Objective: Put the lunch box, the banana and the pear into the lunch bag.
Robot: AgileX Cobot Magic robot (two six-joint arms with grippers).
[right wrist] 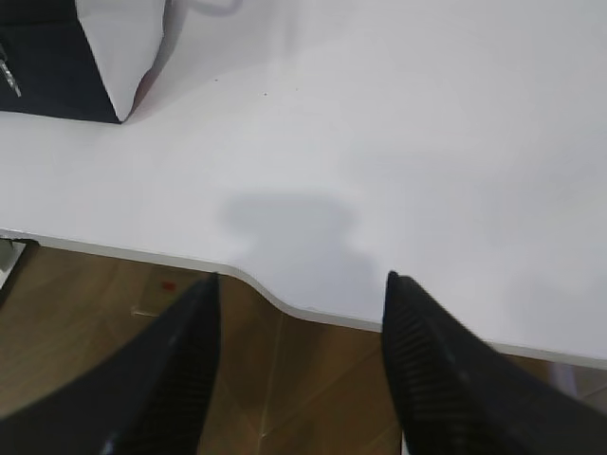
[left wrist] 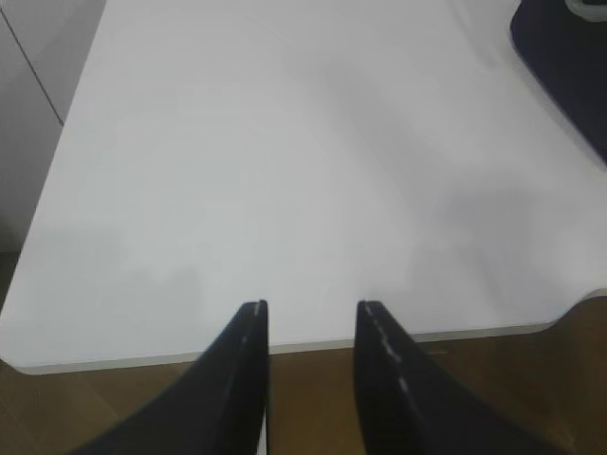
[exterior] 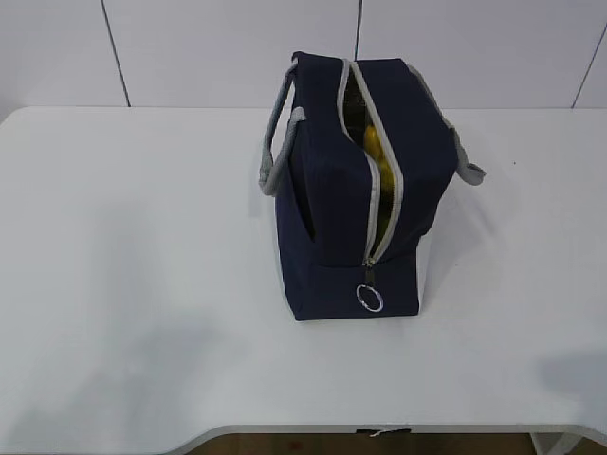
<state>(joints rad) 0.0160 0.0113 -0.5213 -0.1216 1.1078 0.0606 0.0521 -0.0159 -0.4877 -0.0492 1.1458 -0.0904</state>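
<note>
lunch bag (exterior: 332, 190): upright mid-bench (exterior: 142, 284), zipper part open, yellow fruit inside.
left hand (left wrist: 310, 322): released, empty, at bench edge, well apart from bag.
right hand (right wrist: 299, 303): released wider, empty, well apart too.

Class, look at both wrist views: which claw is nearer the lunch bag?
Hard to call; the right looks slightly nearer. The right claw is open by the table's near edge, the lunch bag up-left. The left claw is open, the bag up-right.
</note>
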